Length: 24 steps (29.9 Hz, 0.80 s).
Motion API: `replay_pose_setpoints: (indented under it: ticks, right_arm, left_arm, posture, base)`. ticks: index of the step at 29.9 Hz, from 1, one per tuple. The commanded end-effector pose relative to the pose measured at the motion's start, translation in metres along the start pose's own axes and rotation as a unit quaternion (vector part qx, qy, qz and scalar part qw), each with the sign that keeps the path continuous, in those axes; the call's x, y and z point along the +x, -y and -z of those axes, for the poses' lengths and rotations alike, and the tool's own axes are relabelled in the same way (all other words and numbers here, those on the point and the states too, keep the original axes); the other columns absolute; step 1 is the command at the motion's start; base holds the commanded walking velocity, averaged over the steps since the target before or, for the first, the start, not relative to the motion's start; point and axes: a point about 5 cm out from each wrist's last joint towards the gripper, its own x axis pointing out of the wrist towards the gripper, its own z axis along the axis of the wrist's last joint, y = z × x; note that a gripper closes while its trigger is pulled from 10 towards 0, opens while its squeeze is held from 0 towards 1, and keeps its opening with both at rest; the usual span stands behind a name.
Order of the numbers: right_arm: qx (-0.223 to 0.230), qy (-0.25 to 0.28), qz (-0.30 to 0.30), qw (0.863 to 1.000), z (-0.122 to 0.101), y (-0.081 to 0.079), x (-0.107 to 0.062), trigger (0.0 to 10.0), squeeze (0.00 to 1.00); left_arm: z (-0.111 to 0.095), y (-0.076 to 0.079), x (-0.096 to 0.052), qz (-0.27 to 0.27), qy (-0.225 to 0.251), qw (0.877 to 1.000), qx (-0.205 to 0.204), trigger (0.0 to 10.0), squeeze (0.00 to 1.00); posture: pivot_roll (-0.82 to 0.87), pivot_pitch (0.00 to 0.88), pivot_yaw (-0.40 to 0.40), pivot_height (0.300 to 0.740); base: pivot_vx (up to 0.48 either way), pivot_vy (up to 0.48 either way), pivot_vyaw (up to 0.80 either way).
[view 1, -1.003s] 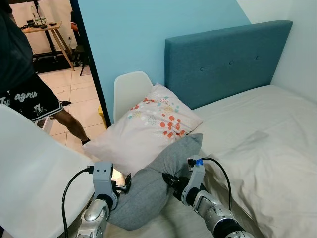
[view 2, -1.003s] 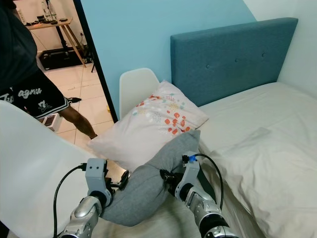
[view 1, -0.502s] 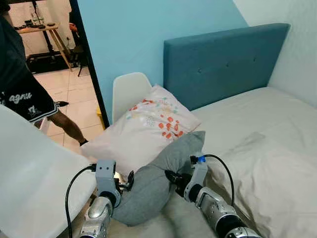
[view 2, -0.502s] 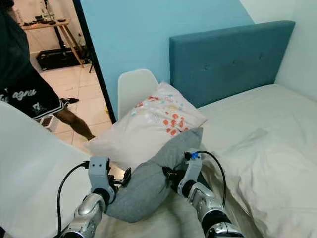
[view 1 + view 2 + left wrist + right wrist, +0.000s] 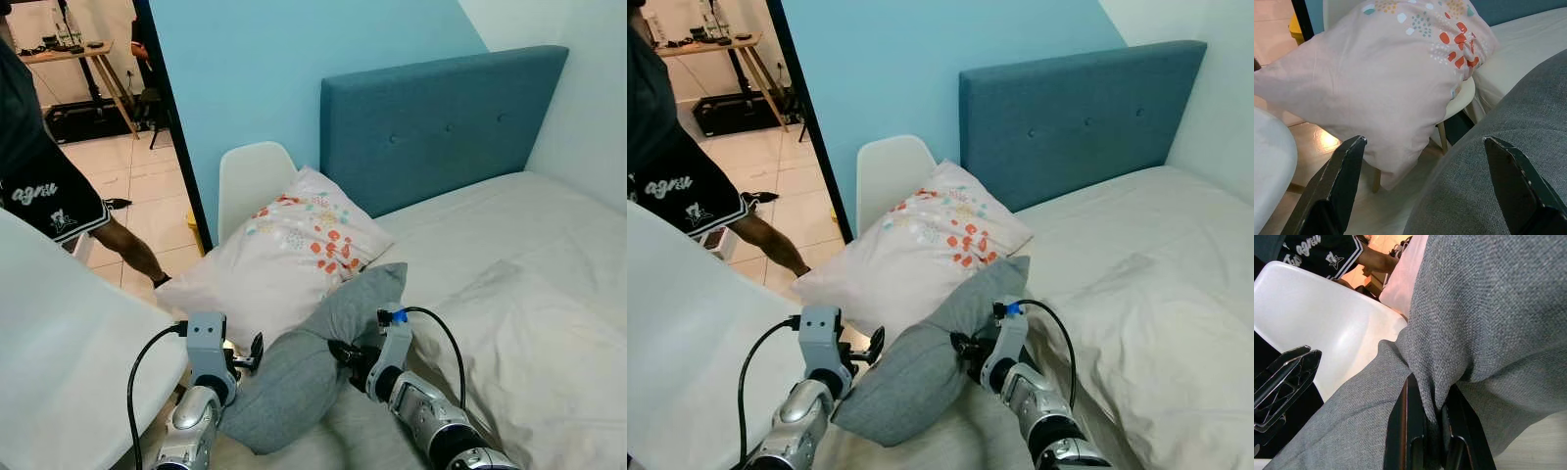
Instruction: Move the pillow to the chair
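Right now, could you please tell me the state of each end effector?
Left end effector: open, fingers spread beside the grey pillow, not gripping it.
Right end effector: shut on a pinched fold of the grey pillow.

A: Count check, head views?

B: Two pillows: one grey pillow (image 5: 304, 367) low centre, one floral pillow (image 5: 284, 259) mid-left above it.

A: Chairs?

B: Two white chairs: near chair (image 5: 69, 352) at lower left, far chair (image 5: 250, 181) upper-centre-left beside the headboard (image 5: 441, 117).

A: Grippers?

B: Two: left gripper (image 5: 250, 354) and right gripper (image 5: 345, 354), both at the bottom edge.

A: Anything else?

B: One bed (image 5: 529, 284) on the right, one person (image 5: 44, 166) upper left, one desk (image 5: 73, 54) top left through the doorway.
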Motion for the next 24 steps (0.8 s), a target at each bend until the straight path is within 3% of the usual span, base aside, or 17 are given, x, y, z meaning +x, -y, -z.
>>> replay_pose_setpoints:
  ticks: [1,24]
  right_arm:
    - [-0.014,0.023,-0.024,0.999,-0.0146,-0.0093,0.0073,10.0,0.0]
    - [-0.008,0.027,-0.022,0.999,-0.0146,-0.0106,0.0086,10.0,0.0]
  left_arm:
    - [0.0002,-0.0033,-0.0008,-0.005,-0.001,1.0,0.003,10.0,0.0]
    - [-0.0017,-0.004,0.0008,-0.003,-0.002,1.0,0.005,10.0,0.0]
  posture:
    - [-0.12,0.028,-0.005,0.676]
    - [-0.13,0.044,0.008,0.676]
  base:
    - [0.0,0.0,0.0]
    - [0.0,0.0,0.0]
